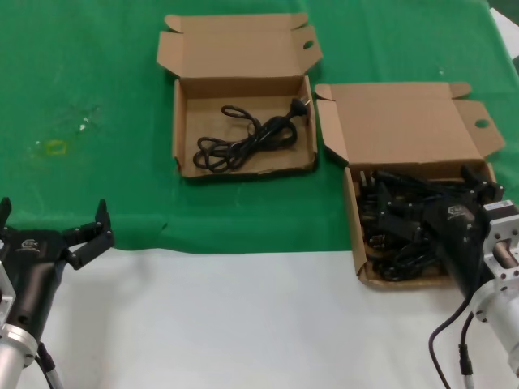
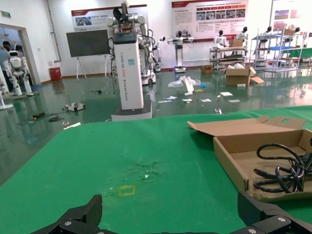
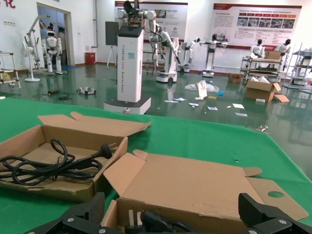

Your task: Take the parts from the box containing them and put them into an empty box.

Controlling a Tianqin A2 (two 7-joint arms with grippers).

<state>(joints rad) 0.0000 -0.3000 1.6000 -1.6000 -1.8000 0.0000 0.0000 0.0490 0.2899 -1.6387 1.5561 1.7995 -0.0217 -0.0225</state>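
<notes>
The box with the tall plain lid (image 1: 405,126) stands at the right and holds several black power cords (image 1: 389,239). My right gripper (image 1: 430,209) is open and low over those cords; its wrist view shows the lid (image 3: 195,187) and a plug (image 3: 151,222) between the spread fingers (image 3: 92,209), gripper midpoint (image 3: 173,214). The box with the tuck-strip lid (image 1: 235,53) stands farther back and holds one black cord (image 1: 243,138), also seen in the right wrist view (image 3: 48,165). My left gripper (image 1: 57,235) is open and empty at the front left.
A green cloth (image 1: 81,81) covers the back of the table, with a small yellow mark (image 1: 55,147) on it. The front strip is white (image 1: 243,324). The left wrist view shows the far box's wall (image 2: 229,158) and its cord (image 2: 282,170).
</notes>
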